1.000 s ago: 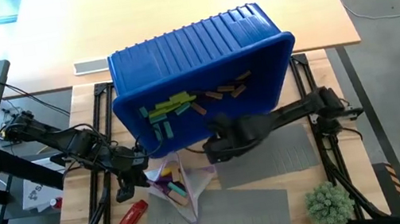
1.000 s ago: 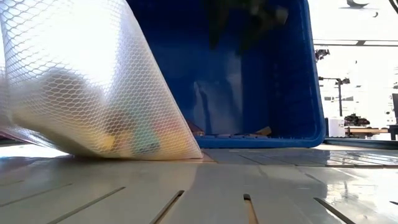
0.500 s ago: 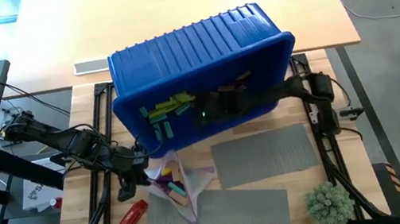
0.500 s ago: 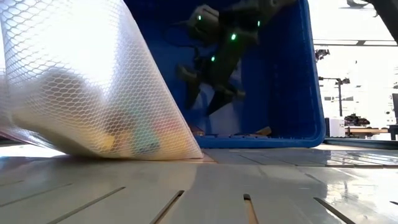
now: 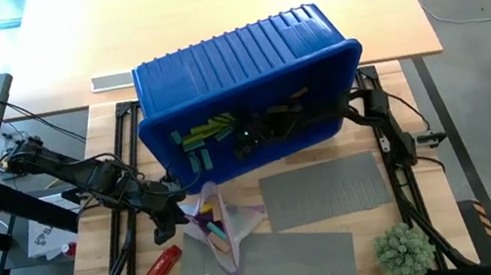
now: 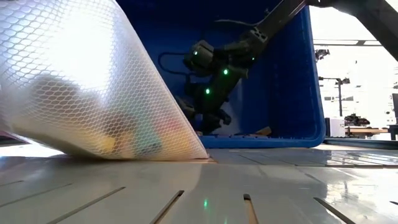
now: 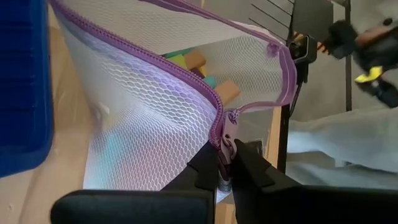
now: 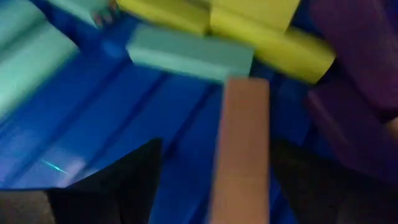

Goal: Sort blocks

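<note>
We are reaching our right tool [image 8: 214, 186], jaws spread, astride a tan block [image 8: 241, 149] inside the blue bin [image 5: 242, 54] at frame centre, its long axis running between them; left tool [image 7: 225, 177] is clenching the mesh bag [image 7: 155, 124].

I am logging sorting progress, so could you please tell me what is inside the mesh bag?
Inside the mesh bag are a few blocks: tan, green, teal and purple show at its open mouth. Those deeper in are blurred by the mesh, so the count is unclear.

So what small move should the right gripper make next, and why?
Probably ease down and close: the right gripper is open inside the blue bin, its fingers either side of a tan block. The left gripper holds the mesh bag by its zipper.
</note>
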